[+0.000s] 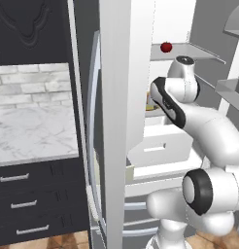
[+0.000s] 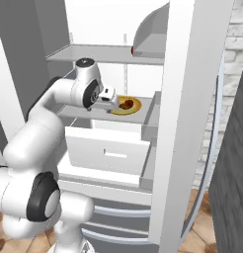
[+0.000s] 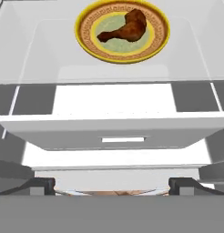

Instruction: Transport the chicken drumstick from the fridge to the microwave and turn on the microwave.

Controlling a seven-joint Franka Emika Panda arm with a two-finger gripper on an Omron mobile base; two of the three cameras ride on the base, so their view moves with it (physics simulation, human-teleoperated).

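The fridge (image 2: 182, 123) stands open, and the chicken drumstick (image 3: 125, 27) lies on a yellow plate (image 3: 161, 34) on a shelf (image 3: 41, 59) above a drawer (image 3: 114, 132). The tool (image 3: 112, 184), fingers spread wide and empty, hovers just short of the plate, seemingly lining up a grasp.

the chicken drumstick (image 3: 125, 27) is a reddish-brown meat piece, thick at one end and thinning to a bone tip. it lies flat on a yellow-rimmed plate (image 3: 161, 38) straight ahead of the hand, well beyond the fingertips, its bone end pointing to the left in the hand view. in the right base view the chicken drumstick (image 2: 126, 104) sits just past the hand. the fridge (image 2: 185, 123) stands open, white and light grey, with the plate on a shelf (image 3: 45, 68) above a white drawer (image 3: 118, 132).
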